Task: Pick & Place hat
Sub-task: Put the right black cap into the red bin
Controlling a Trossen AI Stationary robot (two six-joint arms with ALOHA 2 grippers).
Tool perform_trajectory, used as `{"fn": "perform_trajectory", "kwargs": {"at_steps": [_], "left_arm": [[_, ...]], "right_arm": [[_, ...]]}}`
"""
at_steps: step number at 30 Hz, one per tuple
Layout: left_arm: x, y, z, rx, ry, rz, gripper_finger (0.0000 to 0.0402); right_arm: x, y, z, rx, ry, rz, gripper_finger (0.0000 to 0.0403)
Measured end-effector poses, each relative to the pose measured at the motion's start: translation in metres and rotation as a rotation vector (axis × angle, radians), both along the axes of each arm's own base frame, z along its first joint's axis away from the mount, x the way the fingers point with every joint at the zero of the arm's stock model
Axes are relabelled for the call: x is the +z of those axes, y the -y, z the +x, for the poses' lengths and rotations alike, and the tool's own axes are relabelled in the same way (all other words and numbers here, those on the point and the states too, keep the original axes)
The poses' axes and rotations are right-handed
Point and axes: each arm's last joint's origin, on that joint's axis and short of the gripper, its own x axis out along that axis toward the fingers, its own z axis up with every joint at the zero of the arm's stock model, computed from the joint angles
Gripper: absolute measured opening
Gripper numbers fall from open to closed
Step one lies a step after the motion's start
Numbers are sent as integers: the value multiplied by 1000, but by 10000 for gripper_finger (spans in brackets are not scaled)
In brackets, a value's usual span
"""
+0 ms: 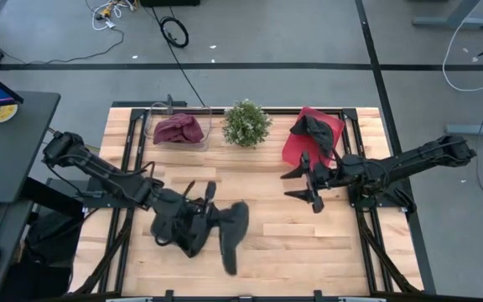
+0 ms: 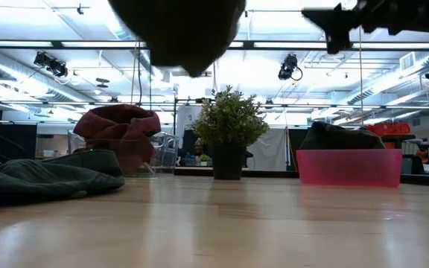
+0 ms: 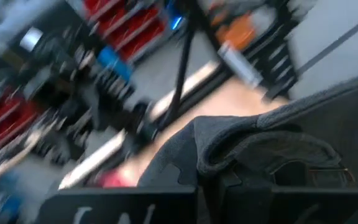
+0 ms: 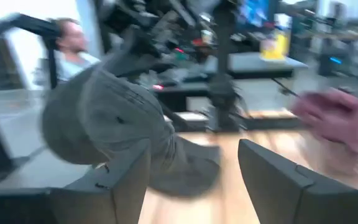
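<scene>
- High view: the left gripper (image 1: 210,220) sits at about seven o'clock on the table, clamped tight on a dark hat (image 1: 232,228) that hangs off its fingers toward the front edge. The right gripper (image 1: 307,179) is moving at about two o'clock, fingers spread wide and empty, just in front of the pink bin (image 1: 302,148), which already has a dark hat in it. A clear bin (image 1: 158,134) with a maroon hat (image 1: 179,129) stands at eleven o'clock and a potted plant (image 1: 246,122) at twelve.
- Low view: the held hat (image 2: 177,26) hangs well above the wood, so I judge the lift done and the carry the step in hand. Another dark cloth (image 2: 47,177) lies flat at nine o'clock.
- Left wrist view: only dark fabric draped over the fingers shows; how deep the bite is cannot be told.
- Right wrist view: the hat (image 4: 110,127) dangles in the other arm's grip, with a person seated in the room beyond.
- Advice: carry it high and level, slowly, to clear the plant and the bin rim; which bin is meant I cannot tell.
</scene>
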Motion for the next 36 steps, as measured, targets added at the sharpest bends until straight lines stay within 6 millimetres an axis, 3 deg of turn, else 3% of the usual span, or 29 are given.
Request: {"fn": "perform_trajectory", "kwargs": {"at_steps": [5, 9, 14, 22, 27, 36], "left_arm": [[8, -7, 5, -178, 70, -56, 3], [11, -15, 9, -238, 88, -98, 3], [16, -23, 12, -251, 130, -115, 3], [18, -31, 15, -291, 147, -127, 3], [18, -31, 15, -296, 147, -135, 3], [18, -31, 15, -294, 148, -128, 3]], "right_arm": [[7, -4, 7, 105, 43, -26, 245], [14, -8, 23, 127, 19, -78, 245], [18, -12, 50, 134, -72, -145, 245], [31, -16, 82, 199, -68, -198, 245], [39, -14, 98, 275, -96, -189, 245], [33, -18, 116, 399, -167, -147, 245]]}}
